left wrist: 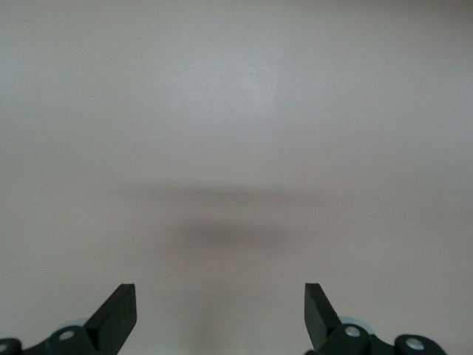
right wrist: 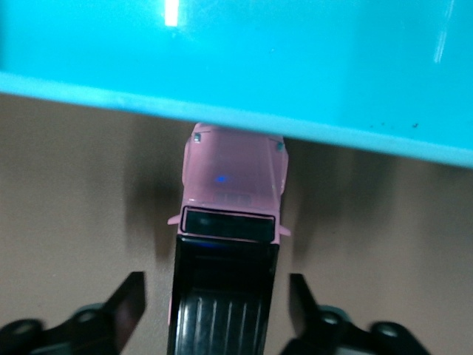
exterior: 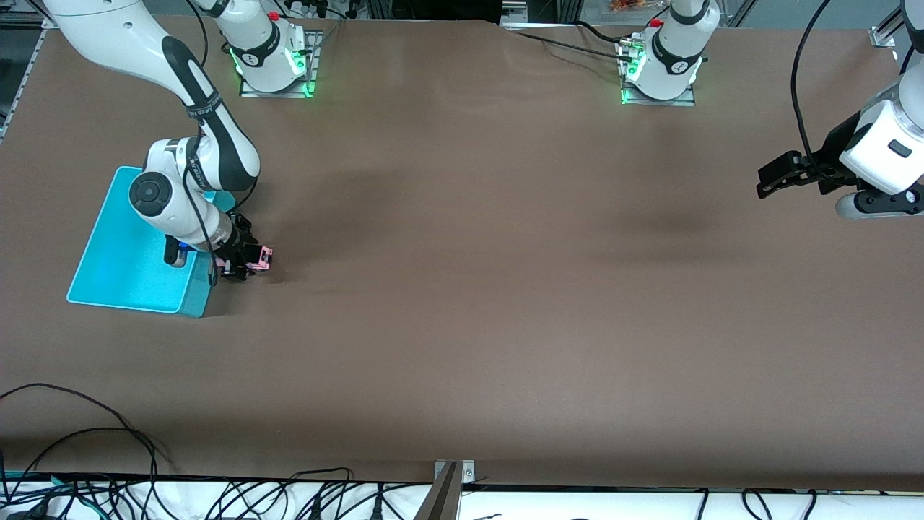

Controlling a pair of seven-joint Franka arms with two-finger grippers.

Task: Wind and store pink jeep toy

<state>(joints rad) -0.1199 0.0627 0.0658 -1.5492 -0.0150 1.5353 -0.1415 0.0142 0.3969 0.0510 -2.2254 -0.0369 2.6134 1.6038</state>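
Note:
The pink jeep toy [exterior: 258,258] [right wrist: 233,177] stands on the brown table, its nose against the outer wall of the turquoise bin [exterior: 123,245] [right wrist: 310,66]. It sits beside the bin, toward the left arm's end of the table. My right gripper [exterior: 242,261] [right wrist: 216,279] is low around the jeep's black roof, with one finger on each side. A small gap shows between each finger and the toy, so the gripper is open. My left gripper [exterior: 766,180] [left wrist: 220,290] waits open with nothing in it, over bare table at the left arm's end.
The right arm's forearm and wrist [exterior: 180,202] hang over the bin. Both arm bases [exterior: 274,50] [exterior: 668,58] stand along the table's edge farthest from the front camera. Loose cables [exterior: 108,448] lie along the edge nearest the front camera.

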